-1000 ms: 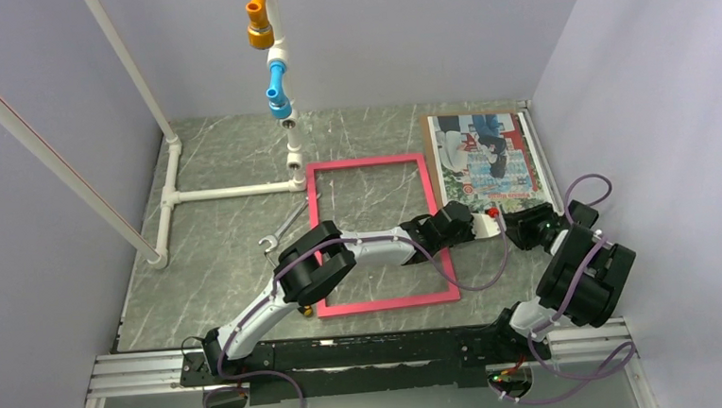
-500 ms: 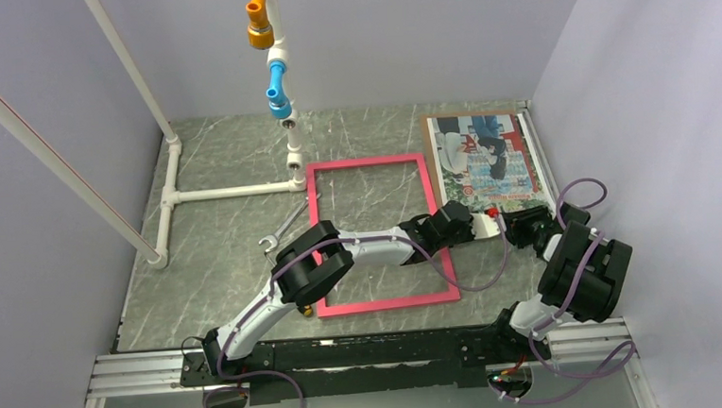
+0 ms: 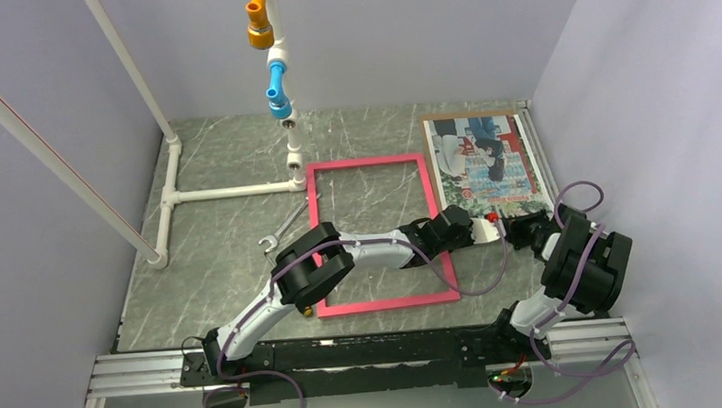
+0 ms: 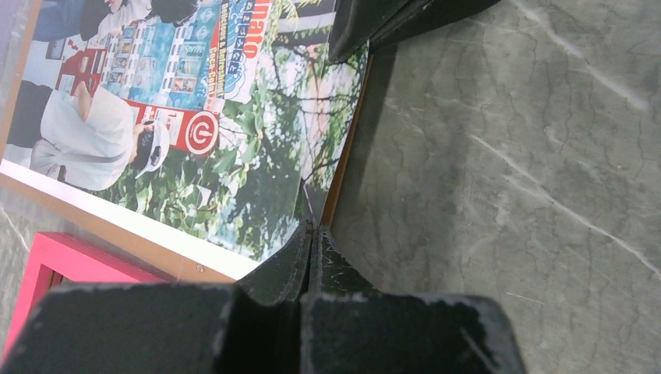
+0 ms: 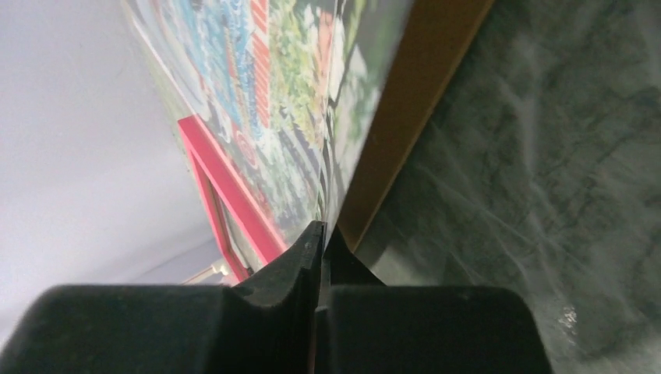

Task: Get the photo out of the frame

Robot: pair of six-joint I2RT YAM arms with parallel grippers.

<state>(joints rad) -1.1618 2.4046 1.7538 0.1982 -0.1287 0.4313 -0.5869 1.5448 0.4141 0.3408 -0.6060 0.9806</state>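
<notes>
Black left gripper [image 4: 312, 232] and right gripper [image 5: 321, 227] each pinch the photo [image 4: 249, 140] at its near edge, contact hidden.

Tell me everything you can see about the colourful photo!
The photo is a big rectangular print with a white border, showing people in dark and white clothes, green leaves, blue and red graphics and a red circle. It lies on a brown board, beside the empty pink frame. The left gripper and right gripper are shut at its near edge, seemingly pinching it.
</notes>
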